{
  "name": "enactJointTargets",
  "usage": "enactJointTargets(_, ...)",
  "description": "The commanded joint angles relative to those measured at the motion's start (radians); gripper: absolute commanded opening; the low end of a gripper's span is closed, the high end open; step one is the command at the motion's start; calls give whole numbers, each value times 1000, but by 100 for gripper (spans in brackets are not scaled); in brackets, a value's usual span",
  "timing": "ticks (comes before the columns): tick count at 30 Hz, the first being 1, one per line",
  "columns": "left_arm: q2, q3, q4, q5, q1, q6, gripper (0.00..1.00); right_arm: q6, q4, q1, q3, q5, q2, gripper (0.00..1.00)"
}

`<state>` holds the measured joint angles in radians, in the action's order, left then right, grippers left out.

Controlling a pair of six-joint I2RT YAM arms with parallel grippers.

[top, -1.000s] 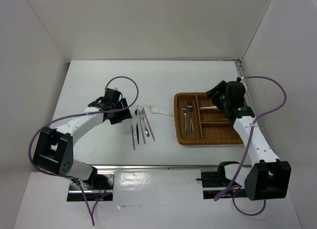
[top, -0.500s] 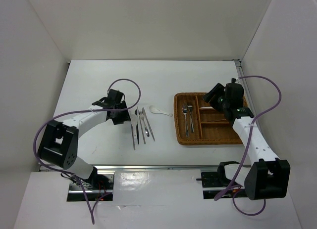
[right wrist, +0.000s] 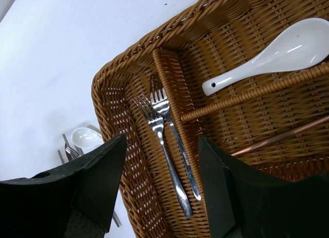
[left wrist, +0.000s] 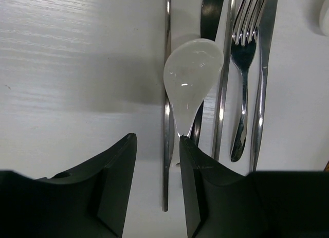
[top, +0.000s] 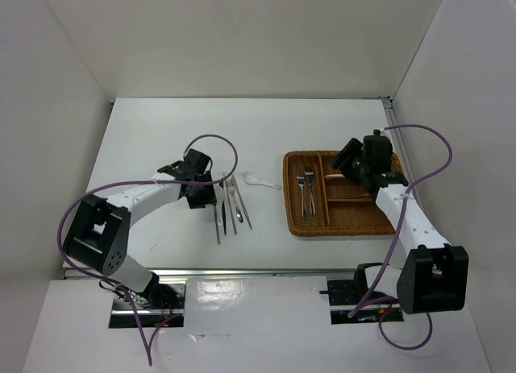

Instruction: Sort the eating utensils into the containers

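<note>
The left gripper [left wrist: 157, 145] hung with its jaws apart over a white spoon [left wrist: 193, 68] lying among metal utensils [left wrist: 241, 58] on the bench [left wrist: 67, 68], while the right gripper [right wrist: 162, 145], likewise spread, hovered above two forks [right wrist: 156, 122] in the wicker tray's [right wrist: 110, 81] long section.

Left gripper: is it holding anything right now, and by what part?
Nothing is held. The left gripper is open, with a slim silver stick lying loose between its fingers, not gripped.

Rough brown woven wicker tray [right wrist: 115, 125], mirror-polished silver metal forks [right wrist: 149, 114], glossy white ceramic soup spoon [right wrist: 288, 48], matt white faintly grained bench [left wrist: 67, 68]
</note>
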<state>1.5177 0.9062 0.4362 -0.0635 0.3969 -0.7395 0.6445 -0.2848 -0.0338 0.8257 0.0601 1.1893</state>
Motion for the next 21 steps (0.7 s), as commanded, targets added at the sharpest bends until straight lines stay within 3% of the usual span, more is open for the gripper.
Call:
enactJointTargets(1,45,56,41,-45,40,-23,51,-20,18,2,30,-29,0,65)
enactJointTargets(21,133,94,85,-93,59,-57,47,-49,9,2,10,-78,-22,65)
